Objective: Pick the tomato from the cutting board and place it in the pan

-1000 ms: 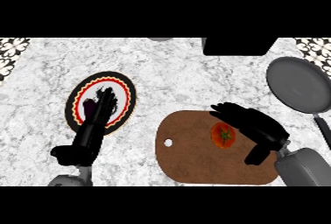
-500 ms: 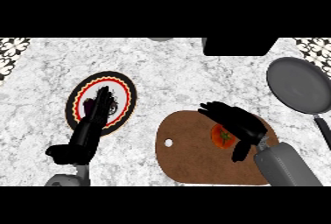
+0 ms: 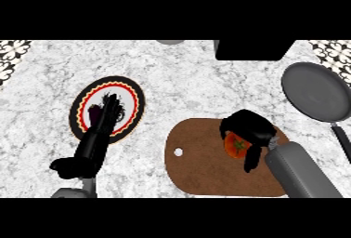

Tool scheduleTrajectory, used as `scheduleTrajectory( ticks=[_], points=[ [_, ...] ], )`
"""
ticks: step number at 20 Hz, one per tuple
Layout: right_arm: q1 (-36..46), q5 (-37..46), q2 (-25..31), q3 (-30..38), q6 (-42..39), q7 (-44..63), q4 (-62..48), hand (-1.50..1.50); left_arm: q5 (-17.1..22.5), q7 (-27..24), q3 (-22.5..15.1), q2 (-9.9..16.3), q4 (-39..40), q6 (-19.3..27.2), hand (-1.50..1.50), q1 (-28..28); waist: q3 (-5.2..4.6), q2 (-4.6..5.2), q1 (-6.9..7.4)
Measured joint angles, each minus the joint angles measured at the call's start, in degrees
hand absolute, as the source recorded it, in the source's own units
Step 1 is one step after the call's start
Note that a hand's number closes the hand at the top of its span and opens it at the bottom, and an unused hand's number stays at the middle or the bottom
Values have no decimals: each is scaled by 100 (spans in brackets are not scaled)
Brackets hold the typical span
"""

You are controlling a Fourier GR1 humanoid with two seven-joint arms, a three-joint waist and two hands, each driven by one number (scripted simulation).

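The red tomato lies on the right part of the brown cutting board. My right hand is over it, fingers curled round its far and left side and the thumb down its right side, so only part of the tomato shows. The grey pan stands at the right edge, beyond the board, with its dark handle pointing toward me. My left hand rests open at the left, fingers straight over a round plate.
The plate has a black rim with a red and yellow zigzag band. A black block stands at the back, with a small grey object to its left. The counter is pale marble.
My right hand has moved left from beside the tomato to over it, and its fingers have curled round it. The left hand has barely shifted.
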State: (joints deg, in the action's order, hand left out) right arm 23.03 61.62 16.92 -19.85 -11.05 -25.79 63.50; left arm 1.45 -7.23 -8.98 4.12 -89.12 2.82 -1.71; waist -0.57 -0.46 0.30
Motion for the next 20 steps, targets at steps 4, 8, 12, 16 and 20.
scheduleTrajectory(
  ticks=[4,8,12,16,20],
  points=[
    [31,229,-88,64,288,-159,-154,150,-10,124,37,-30,-47,-11,0,-30,-16,-17,-5],
    [-11,294,-83,232,587,-357,-143,150,-81,42,27,-96,33,6,0,-43,-18,-10,-19],
    [-150,133,-136,538,870,-354,97,150,-47,111,79,-71,19,-38,0,-85,-2,5,-59],
    [-143,39,-537,1204,916,1050,-2,150,-54,139,111,-21,-42,-38,0,-42,13,9,-83],
    [81,149,-1003,1844,1200,2823,-35,150,-50,151,97,-23,-96,-43,0,10,30,13,-68]
  ],
)
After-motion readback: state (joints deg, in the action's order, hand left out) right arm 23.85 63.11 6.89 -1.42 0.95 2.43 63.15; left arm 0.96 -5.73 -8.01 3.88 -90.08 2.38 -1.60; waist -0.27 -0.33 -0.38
